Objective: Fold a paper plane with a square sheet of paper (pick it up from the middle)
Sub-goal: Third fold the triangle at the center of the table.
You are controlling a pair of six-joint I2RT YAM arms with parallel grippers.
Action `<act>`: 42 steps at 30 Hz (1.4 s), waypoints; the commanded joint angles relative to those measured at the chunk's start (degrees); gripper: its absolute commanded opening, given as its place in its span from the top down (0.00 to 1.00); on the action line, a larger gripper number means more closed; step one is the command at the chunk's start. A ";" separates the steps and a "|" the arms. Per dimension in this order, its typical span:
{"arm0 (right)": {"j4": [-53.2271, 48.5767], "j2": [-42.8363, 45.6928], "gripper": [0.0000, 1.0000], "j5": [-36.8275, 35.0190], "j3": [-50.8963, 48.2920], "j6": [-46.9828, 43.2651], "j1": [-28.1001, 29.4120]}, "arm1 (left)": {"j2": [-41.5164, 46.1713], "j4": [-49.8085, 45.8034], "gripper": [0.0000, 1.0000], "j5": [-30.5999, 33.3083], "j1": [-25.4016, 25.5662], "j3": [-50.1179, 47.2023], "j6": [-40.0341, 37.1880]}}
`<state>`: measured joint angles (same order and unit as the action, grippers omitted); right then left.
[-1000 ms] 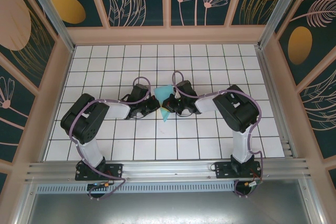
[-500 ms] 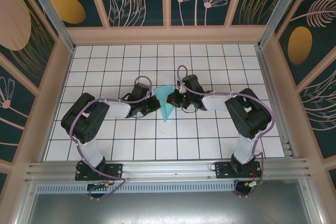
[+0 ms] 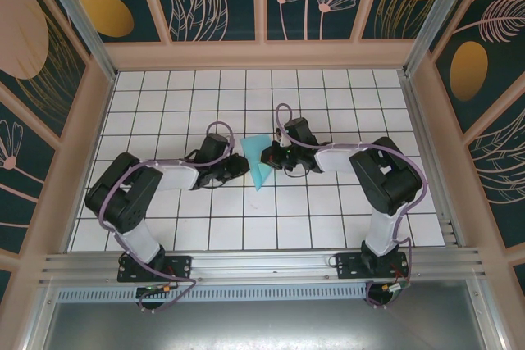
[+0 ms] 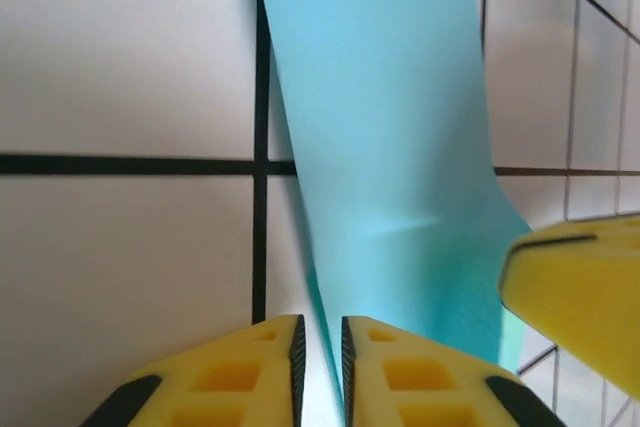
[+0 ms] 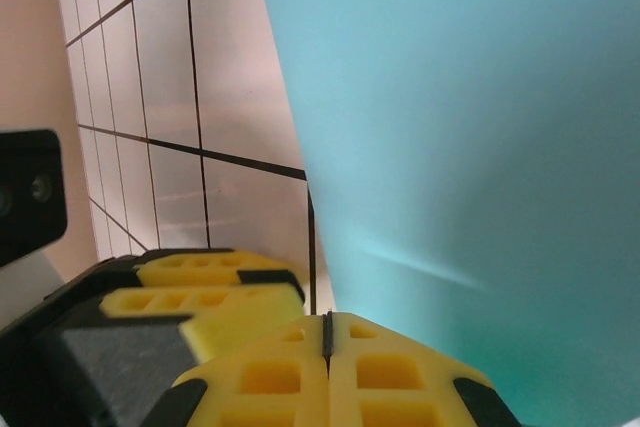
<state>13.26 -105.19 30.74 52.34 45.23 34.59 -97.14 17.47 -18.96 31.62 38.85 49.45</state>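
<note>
The paper plane [image 3: 258, 168], at the centre of the overhead frame between both grippers, looks light, thin, easily creased and apt to slide on the tiled table [image 3: 164, 227]. It wants a gentle pinch along its stiffer centre fold, not a floppy wing. At the bottom of its wrist view, the left gripper [image 4: 321, 337] is parted a crack, the paper's edge running through the gap, seemingly unpinched. The right gripper [image 5: 327, 337] is clenched, the turquoise sheet rising from its seam, so it appears held.

Bright, even light; close wrist views slightly soft.
</note>
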 commanded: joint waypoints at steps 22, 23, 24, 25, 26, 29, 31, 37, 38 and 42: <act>2.30 -1.22 1.00 2.17 0.00 0.73 0.03 | -3.88 21.10 0.67 -15.11 0.38 -3.56 4.54; 2.41 -1.24 1.00 2.13 -0.01 0.66 0.10 | -4.25 21.86 0.68 -15.37 0.40 -3.45 4.89; 2.38 -1.24 1.00 2.18 0.01 0.75 0.12 | -4.64 22.58 0.68 -15.55 0.46 -3.37 5.23; 2.39 -1.29 1.00 2.15 0.09 0.75 0.11 | -5.03 23.14 0.69 -15.79 0.45 -3.10 5.47; 2.39 -1.26 1.00 2.22 0.19 0.81 0.12 | -5.54 23.59 0.70 -15.94 0.46 -2.87 5.69; 2.39 -1.36 1.00 2.34 0.38 0.83 0.12 | -6.50 24.52 0.72 -16.37 0.45 -2.34 6.26; 2.39 -1.36 1.00 2.35 0.32 0.93 0.08 | -6.84 24.76 0.74 -16.29 0.45 -2.18 6.36; 1.95 0.10 1.00 1.48 0.07 0.58 -0.14 | -6.64 20.93 0.90 -12.37 0.46 -2.03 4.78; 1.62 0.91 1.00 0.75 -0.07 0.11 -0.32 | -6.23 19.40 0.94 -10.99 0.46 -1.93 3.98; 1.23 2.84 0.97 0.05 -0.80 -3.07 -0.68 | -4.41 14.20 0.98 -5.54 0.46 -1.96 1.07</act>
<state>14.28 -105.25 31.31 52.34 44.75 34.46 -103.28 35.81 -29.26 31.94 35.97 53.56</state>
